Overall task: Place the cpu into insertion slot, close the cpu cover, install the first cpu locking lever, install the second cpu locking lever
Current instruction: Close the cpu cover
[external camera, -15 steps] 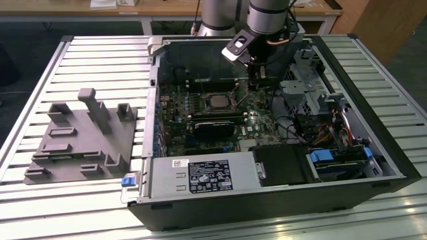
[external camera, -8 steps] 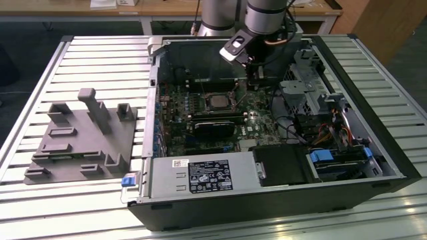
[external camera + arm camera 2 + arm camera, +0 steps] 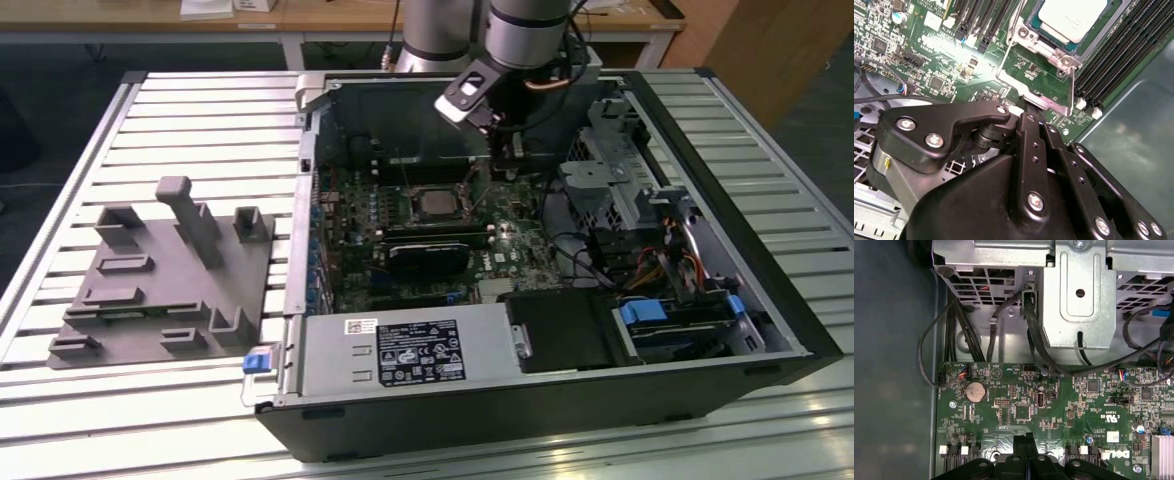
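Fingers [image 3: 1026,142] shut, pad against pad in both wrist views, no gap to see; cannot tell about any thin metal edge nipped at the very tips. Just ahead of the tips, touching or nearly so: cover [image 3: 1054,102], standing open and tilted back toward them, with bare board visible through its window. Beyond that, past what look like the hinge screws: cpu [image 3: 1070,17], already lying flat in slot [image 3: 1029,22], silver top up. To either side of it, long memory slots [image 3: 1114,55]. From the exterior view, gripper [image 3: 503,168] down inside case [image 3: 534,425], with cpu and slot just to that view's left of the fingers.

Likely to handle as a light, stiff, slightly springy sheet, pinned along one side and so free only to swing. Best taken or pushed at the free edge nearest the tips, never through the window. Slick metal, easy to slip off; fragile chip and contacts underneath, so no hard pressing down.
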